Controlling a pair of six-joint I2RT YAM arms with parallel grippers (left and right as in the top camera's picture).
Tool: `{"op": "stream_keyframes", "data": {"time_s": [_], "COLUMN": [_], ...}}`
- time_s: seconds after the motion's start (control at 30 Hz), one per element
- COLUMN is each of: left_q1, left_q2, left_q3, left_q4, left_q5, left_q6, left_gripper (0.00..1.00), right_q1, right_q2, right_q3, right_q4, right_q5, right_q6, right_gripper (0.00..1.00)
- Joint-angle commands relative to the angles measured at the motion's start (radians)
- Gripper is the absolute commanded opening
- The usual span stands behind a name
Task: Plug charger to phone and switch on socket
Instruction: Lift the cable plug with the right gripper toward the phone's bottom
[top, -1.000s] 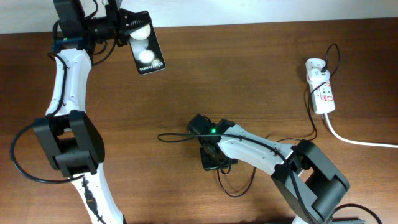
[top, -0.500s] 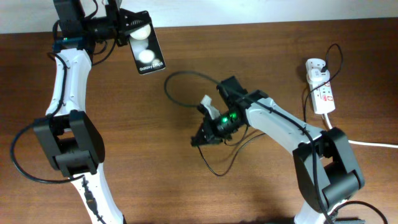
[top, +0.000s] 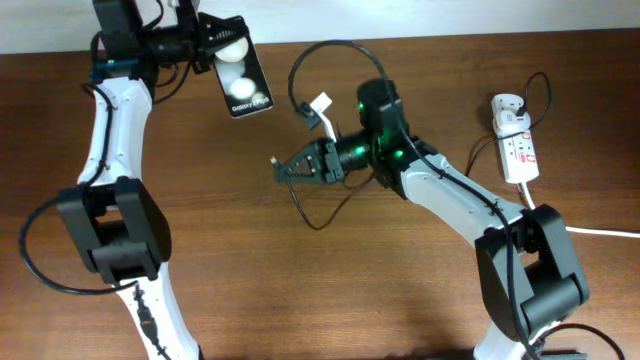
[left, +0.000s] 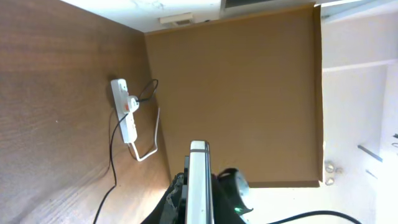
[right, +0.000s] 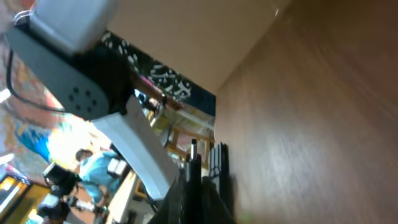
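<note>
Two arms are raised over the tabletop (top: 250, 290). The left jaws pinch the phone (top: 243, 82) by one end and hold it near the far edge, with the screen facing the overhead camera. The left wrist view shows the phone edge-on. The right jaws are pressed together on the charger (top: 330, 43). Its small plug tip sticks out to the left, lower than the phone and apart from it. The socket (top: 518, 148) lies well apart, at the right side.

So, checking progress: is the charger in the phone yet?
Out: the charger, gripped by the right claw, sits apart from the phone.
</note>
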Motion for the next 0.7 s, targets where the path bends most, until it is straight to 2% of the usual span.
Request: {"op": "stream_keyframes", "data": {"time_s": [0.0, 0.23, 0.33, 0.63, 0.67], "left_q1": [-0.019, -0.046, -0.068, -0.064, -0.053], "left_q2": [-0.038, -0.038, -0.038, -0.038, -0.038], "left_q3": [0.016, 0.016, 0.016, 0.016, 0.016], "left_q4": [0.004, 0.011, 0.011, 0.011, 0.031], "left_q5": [0.011, 0.019, 0.019, 0.018, 0.015], "left_q6": [-0.006, -0.006, -0.006, -0.008, -0.035], "left_gripper": [0.00, 0.00, 0.00, 0.00, 0.00], "right_q1": [-0.002, -0.002, -0.002, -0.002, -0.002], "right_q2": [-0.021, -0.021, -0.021, -0.021, -0.021], "right_q3": [0.014, 0.014, 0.014, 0.014, 0.014], "right_q4": [0.156, 0.214, 0.314, 0.314, 0.317], "right_q5": [0.081, 0.228, 0.232, 0.299, 0.303], "right_q6": [0.245, 0.331, 0.383, 0.398, 0.397], "right_gripper": [0.04, 0.04, 0.04, 0.04, 0.04]}}
